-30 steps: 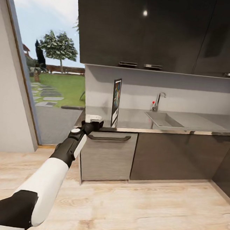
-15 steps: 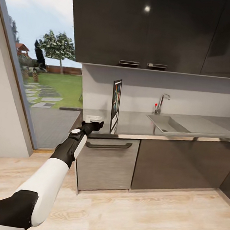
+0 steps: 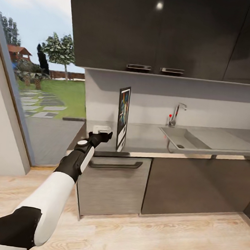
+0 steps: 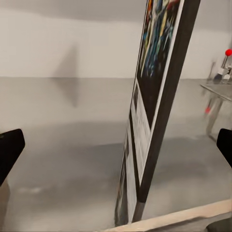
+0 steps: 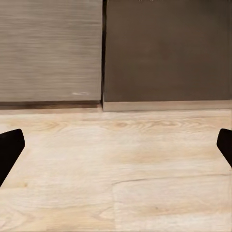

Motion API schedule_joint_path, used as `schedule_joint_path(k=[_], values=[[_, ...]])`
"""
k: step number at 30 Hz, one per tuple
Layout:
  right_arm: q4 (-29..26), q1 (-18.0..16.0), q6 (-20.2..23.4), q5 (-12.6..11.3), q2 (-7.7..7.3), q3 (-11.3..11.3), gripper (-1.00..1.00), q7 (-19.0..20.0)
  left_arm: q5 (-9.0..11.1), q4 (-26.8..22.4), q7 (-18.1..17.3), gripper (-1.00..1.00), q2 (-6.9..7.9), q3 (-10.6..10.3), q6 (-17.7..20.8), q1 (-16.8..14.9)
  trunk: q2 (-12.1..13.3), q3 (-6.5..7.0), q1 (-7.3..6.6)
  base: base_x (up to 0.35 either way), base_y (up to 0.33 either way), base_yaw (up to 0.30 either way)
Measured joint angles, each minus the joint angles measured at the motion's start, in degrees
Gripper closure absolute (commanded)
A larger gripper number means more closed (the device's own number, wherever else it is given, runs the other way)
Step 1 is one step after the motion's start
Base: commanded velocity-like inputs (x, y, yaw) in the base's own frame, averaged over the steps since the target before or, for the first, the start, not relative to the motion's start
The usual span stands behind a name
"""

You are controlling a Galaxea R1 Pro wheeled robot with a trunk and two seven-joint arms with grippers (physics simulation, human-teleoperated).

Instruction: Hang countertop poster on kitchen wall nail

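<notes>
The poster stands upright on its bottom edge near the front lip of the kitchen countertop, seen almost edge-on, its face turned toward the window end. The left gripper hovers just beside it at counter height, fingers spread wide with nothing between them; in the left wrist view the poster sits between the 2 dark fingertips.

To grip it well, I judge the jaws should close across the thin black frame rather than the face, low enough that it does not tip (a standing panel like this would topple easily).

The frame is flat, rigid and sharp-cornered. The worktop is shiny grey, above a brushed drawer front and glossy dark cabinets. The right gripper hangs wide open and empty over pale wood floor.
</notes>
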Motion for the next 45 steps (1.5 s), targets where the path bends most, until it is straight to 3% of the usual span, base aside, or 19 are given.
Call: schedule_joint_path(k=[12, 14, 16, 17, 21, 45], values=[[0.02, 0.00, -0.01, 0.01, 0.00, 0.01, -1.00, 0.01, 0.00, 0.04, 0.01, -1.00, -0.01, 0.00, 0.04, 0.00, 0.00, 0.00, 0.01, 0.113, -0.146, 0.000], [0.03, -0.01, -0.01, 0.01, 0.00, 0.01, -1.00, 0.01, -0.06, 2.44, 0.01, -1.00, -0.01, 0.09, -0.79, 0.00, 0.00, 0.00, 0.02, 0.004, -0.005, 0.000], [0.03, -0.03, -0.01, 0.01, -0.01, 0.01, -1.00, 0.02, -0.07, 4.60, 0.04, -1.00, -0.01, 0.08, -2.71, 0.00, 0.01, 0.00, 0.02, 0.001, -0.001, 0.000], [0.49, -0.03, -0.01, -0.02, -0.01, 0.01, -1.00, 0.03, -0.09, 8.19, 0.06, -1.00, -0.01, -0.05, -6.78, 0.01, 0.01, -0.01, 0.02, 0.000, 0.000, 0.000], [1.57, -0.01, -0.01, 0.00, 0.01, 0.01, -1.00, 0.04, -0.08, 10.08, 0.06, -1.00, -0.01, -0.15, -8.97, -0.01, 0.00, 0.00, 0.00, 0.121, 0.000, 0.000], [1.96, -0.04, -0.01, 0.00, 0.05, 0.01, -1.00, 0.04, -0.08, 10.40, 0.06, -1.00, -0.01, -0.18, -9.47, -0.01, 0.00, 0.00, 0.01, 0.141, 0.000, 0.000]])
